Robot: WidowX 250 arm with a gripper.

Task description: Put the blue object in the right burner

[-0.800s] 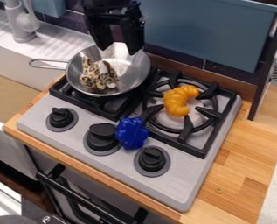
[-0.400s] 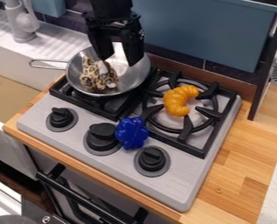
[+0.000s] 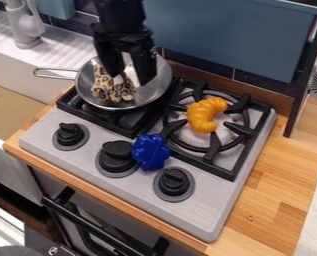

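Down a bit lower, my gripper [image 3: 129, 79] has come over the pan [image 3: 162, 82], its fingers wide apart. The blue toy [image 3: 151, 152] sits on the stove [image 3: 207, 210] by the middle knob [image 3: 116, 156]. An orange toy [image 3: 203, 116] is on the right burner [image 3: 214, 149].

One view, fixed camera, up above the front side of the stovetop [image 3: 204, 207], looking down at a slant toward the blue panel [image 3: 234, 37] behind. Fairly close; stovetop takes the middle, turned askew, front right corner nearest. Right burner [image 3: 215, 150] right of centre. Sink [image 3: 10, 75] cut off at left edge, wooden counter [image 3: 271, 200] right, oven handle [image 3: 87, 226] bottom.
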